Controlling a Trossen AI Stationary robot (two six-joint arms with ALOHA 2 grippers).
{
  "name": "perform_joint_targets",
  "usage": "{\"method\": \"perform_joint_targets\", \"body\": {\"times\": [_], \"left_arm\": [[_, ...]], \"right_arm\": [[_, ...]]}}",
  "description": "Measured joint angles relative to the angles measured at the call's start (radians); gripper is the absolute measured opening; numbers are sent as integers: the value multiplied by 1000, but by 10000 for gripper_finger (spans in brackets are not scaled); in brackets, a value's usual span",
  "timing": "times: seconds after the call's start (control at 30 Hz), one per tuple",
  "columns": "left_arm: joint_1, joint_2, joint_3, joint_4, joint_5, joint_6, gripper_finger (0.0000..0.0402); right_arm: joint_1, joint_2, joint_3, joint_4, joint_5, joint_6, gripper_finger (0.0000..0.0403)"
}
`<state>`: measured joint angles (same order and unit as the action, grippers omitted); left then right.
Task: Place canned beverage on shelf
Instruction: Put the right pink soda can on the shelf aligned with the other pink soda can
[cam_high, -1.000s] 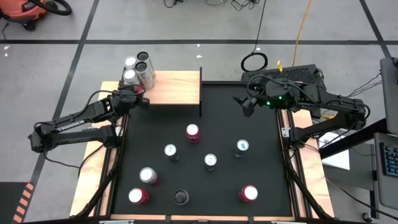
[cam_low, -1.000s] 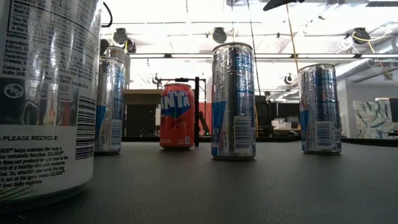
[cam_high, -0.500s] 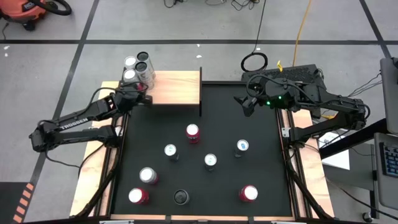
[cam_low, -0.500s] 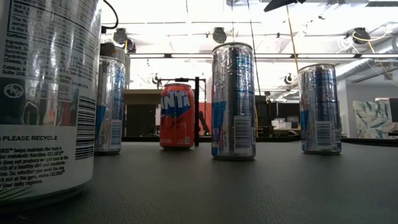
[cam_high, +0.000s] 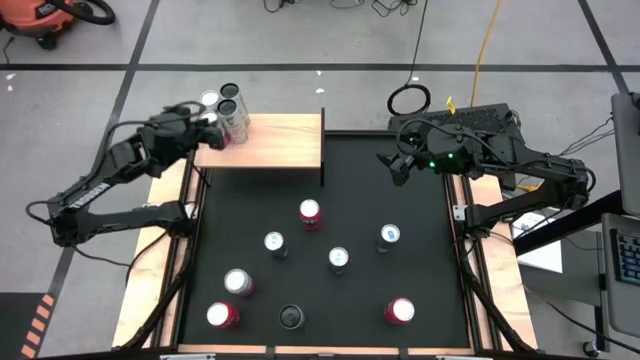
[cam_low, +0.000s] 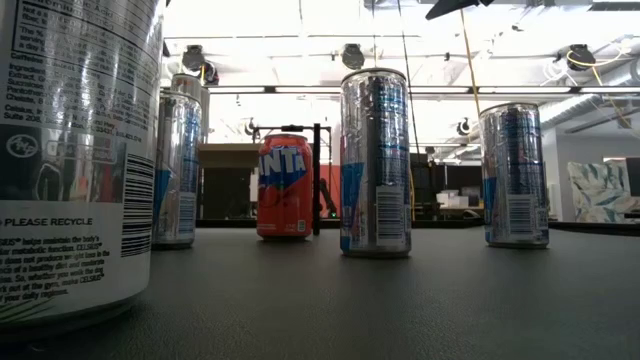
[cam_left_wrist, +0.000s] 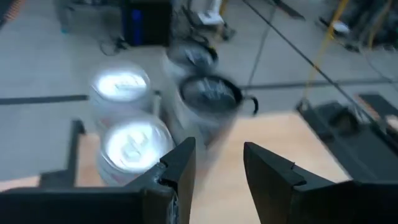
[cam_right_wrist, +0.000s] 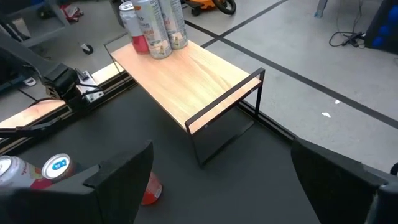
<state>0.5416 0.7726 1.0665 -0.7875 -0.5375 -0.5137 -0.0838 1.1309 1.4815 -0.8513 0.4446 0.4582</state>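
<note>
The pale wood shelf (cam_high: 275, 142) on thin black supports stands at the table's far left. Several cans (cam_high: 228, 108) stand upright together on its far left corner, also visible in the right wrist view as cans (cam_right_wrist: 152, 28) on the shelf (cam_right_wrist: 193, 74). My left gripper (cam_high: 203, 130) hovers above the shelf's left end, just short of those cans (cam_left_wrist: 127, 146). It is open (cam_left_wrist: 217, 165) with nothing between its fingers. My right gripper (cam_high: 395, 168) waits open (cam_right_wrist: 224, 180) above the table's far right part. Several more cans (cam_high: 310, 211) stand upright on the black mat.
The cans on the mat are spread over its middle and near half, among them a red-topped can (cam_high: 400, 310) near right and a dark-topped can (cam_high: 291, 317) at the near edge. The shelf's right half is bare wood. A black post (cam_high: 322, 150) marks its right end.
My left gripper has risen from beside the shelf's near left edge and gone a little toward the far left, ending above the shelf's left end by the cans. The cans on the shelf stand as before. My right arm has kept still.
</note>
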Motion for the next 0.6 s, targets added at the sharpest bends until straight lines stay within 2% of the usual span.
{"method": "perform_joint_targets", "body": {"times": [0.1, 0.2, 0.43, 0.6], "left_arm": [[54, 31, 61, -32, -6, 0, 149], [109, 70, 85, -38, 39, 3, 180], [254, 144, 92, -107, 266, 11, 279], [301, 167, 139, -161, 272, 38, 299]], "right_arm": [[-11, 0, 0, 0, 0, -6, 360], [-20, 0, 0, 0, -3, -6, 360], [-21, 0, 0, 0, -62, 3, 360], [-21, -1, 0, 0, -109, 32, 360]]}}
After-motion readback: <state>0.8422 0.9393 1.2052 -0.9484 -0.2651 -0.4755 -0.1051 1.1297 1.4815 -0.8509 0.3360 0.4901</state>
